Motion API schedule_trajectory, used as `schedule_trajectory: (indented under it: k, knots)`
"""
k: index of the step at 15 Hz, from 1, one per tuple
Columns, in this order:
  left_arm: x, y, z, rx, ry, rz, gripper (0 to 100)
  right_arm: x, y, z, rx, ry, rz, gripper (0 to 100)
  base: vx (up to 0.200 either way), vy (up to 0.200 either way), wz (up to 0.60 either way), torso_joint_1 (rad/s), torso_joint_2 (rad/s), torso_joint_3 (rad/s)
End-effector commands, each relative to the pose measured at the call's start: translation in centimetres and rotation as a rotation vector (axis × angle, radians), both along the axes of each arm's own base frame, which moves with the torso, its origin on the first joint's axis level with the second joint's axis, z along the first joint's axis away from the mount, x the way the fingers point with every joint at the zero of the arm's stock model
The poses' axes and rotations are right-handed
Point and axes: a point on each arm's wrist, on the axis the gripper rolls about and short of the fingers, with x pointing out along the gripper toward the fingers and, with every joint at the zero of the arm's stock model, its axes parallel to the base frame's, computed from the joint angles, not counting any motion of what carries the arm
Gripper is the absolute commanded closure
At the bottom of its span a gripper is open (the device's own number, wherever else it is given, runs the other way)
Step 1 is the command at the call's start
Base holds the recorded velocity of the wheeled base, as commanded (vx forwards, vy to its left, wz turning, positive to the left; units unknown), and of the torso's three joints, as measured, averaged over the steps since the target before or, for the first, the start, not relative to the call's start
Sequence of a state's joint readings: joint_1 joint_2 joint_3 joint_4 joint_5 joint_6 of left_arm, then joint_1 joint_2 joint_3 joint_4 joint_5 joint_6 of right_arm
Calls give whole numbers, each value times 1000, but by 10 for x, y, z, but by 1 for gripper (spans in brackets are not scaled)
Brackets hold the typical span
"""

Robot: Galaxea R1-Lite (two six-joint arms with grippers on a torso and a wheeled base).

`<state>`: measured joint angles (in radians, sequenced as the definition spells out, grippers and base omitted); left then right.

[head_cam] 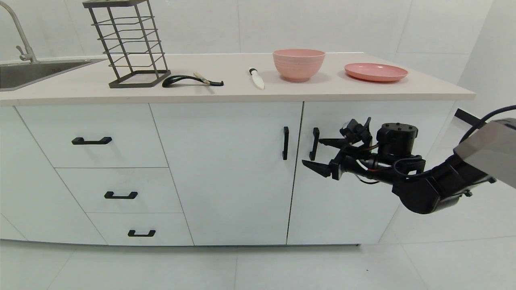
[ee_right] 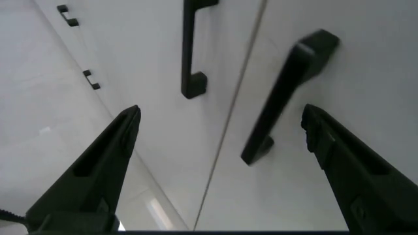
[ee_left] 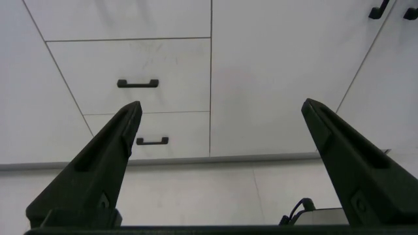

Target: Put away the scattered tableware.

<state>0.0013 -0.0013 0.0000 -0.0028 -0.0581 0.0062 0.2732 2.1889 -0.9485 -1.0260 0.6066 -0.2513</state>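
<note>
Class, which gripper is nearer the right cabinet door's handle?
Right. The right gripper sits just before that handle, jaws open; the left gripper faces the lower drawers, well away.

We see bright, even light from overhead, with no dim corner. On the worktop, well above the right hand, the bowl and plate throw only soft, short shadows. The door handle just ahead of that hand lays a faint grey shadow on the white door. Below it, the floor carries a pale streak of glare. The right hand and the left hand show as near-black shapes against the white. Towards the head view's edges, the straight lines of the cupboard lean outward.
</note>
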Motion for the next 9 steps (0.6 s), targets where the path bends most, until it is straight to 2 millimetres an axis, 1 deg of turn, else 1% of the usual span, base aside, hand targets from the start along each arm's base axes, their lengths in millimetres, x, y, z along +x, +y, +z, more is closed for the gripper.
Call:
schedule_trajectory:
  k: [1, 4, 7, 8, 9]
  knots:
    - [0, 0, 0, 0, 1, 0, 0, 12, 10, -9, 3, -7, 21, 0, 0, 0, 0, 0, 0, 0]
    - [0, 0, 0, -6, 1, -5, 0, 18, 15, -14, 13, -6, 67, 0, 0, 0, 0, 0, 0, 0]
    - [0, 0, 2, -12, -14, -9, 0, 15, 16, -15, 17, 3, 97, 0, 0, 0, 0, 0, 0, 0]
    - [-7, 0, 34, -19, -263, -14, 0, 12, 16, -12, 23, 1, 124, 0, 0, 0, 0, 0, 0, 0]
    - [-20, -1, 71, -15, -451, -22, 0, 8, 14, -6, 32, -19, 136, 0, 0, 0, 0, 0, 0, 0]
